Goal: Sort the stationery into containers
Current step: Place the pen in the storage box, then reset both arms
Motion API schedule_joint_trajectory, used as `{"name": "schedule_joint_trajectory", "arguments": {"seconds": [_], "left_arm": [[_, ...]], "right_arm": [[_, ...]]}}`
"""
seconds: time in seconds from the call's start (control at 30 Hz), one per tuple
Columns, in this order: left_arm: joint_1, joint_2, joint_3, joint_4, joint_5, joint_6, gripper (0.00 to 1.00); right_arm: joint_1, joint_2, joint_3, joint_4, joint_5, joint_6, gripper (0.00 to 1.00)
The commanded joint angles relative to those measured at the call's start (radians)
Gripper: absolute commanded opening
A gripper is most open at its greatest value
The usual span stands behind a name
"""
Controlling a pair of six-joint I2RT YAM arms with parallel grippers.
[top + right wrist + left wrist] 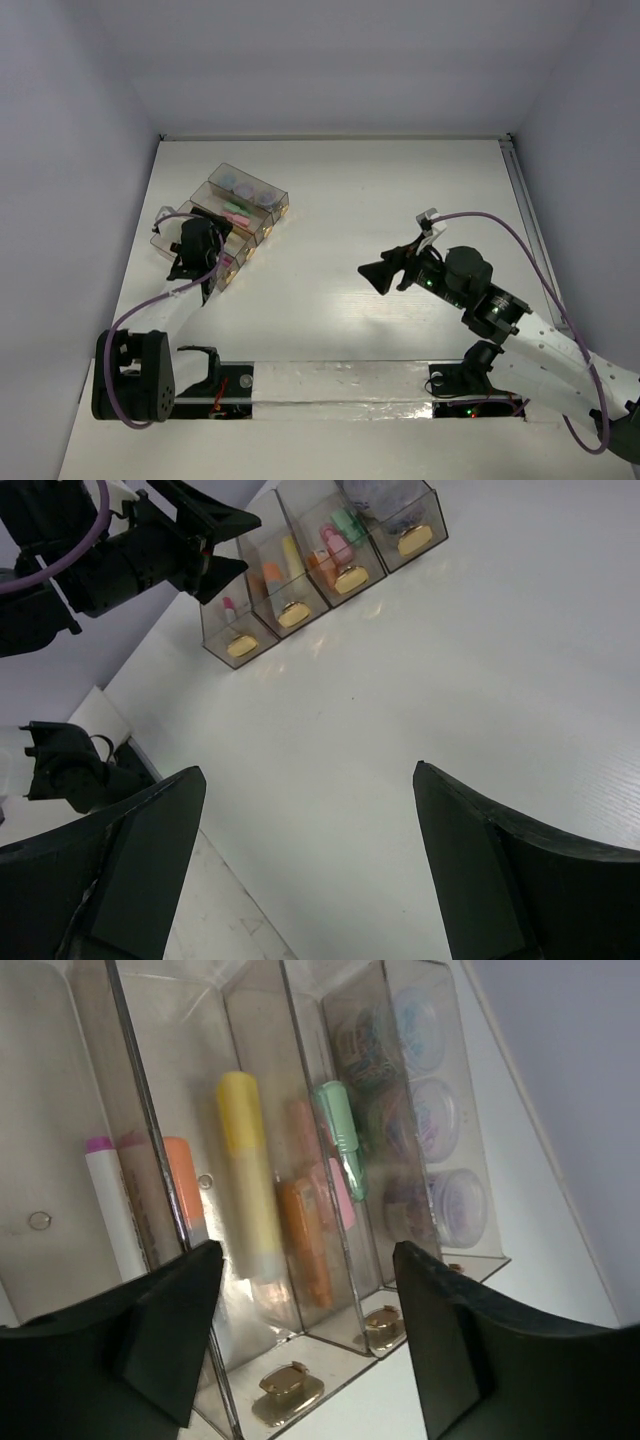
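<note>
My left gripper [300, 1260] hangs just above the near end of the 4 boxes [255, 1020], its jaws apart and holding nothing. My right gripper [308, 775] is well apart from them over the bare table [400, 680], jaws wide and also holding nothing. I spot no loose item outside the boxes, so I judge the sorting done or very nearly so. 3 discs [440, 1120] fill the outermost box. A green stick [340, 1140] and an orange stick [305, 1245] sit in the next, a yellow stick [245, 1175] in the 3rd, and a white pen [112, 1210] beside it. The smoky walls may hide more pieces. The yellow stick lies lengthwise along its box, its long axis parallel to the walls, its pale end toward the gold-tabbed end below my fingers and its yellow end pointing away.
</note>
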Motion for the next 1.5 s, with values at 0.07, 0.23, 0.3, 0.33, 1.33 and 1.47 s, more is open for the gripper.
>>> {"name": "schedule_joint_trajectory", "arguments": {"seconds": [0.07,0.23,0.3,0.33,1.33,1.47], "left_arm": [[0.005,-0.127,0.015,0.006,-0.017,0.030,0.77],[0.005,-0.288,0.056,-0.066,-0.017,0.071,0.98],[0.005,-0.332,0.064,-0.082,0.001,0.081,0.99],[0.005,-0.373,0.070,-0.087,0.027,0.084,0.99],[-0.051,-0.826,0.360,-0.448,0.272,0.481,0.99],[-0.091,-0.852,0.305,-0.448,0.219,0.522,0.99]], "right_arm": [[0.003,-0.019,0.019,-0.010,0.024,-0.015,0.91],[0.003,-0.032,0.026,-0.013,0.061,-0.015,0.94],[0.003,-0.030,0.034,-0.014,0.072,-0.018,0.94],[0.003,-0.030,0.038,-0.018,0.082,-0.020,0.95],[0.003,-0.340,0.178,-0.220,0.739,-0.058,1.00],[0.003,-0.316,0.157,-0.234,0.747,-0.029,1.00]]}}
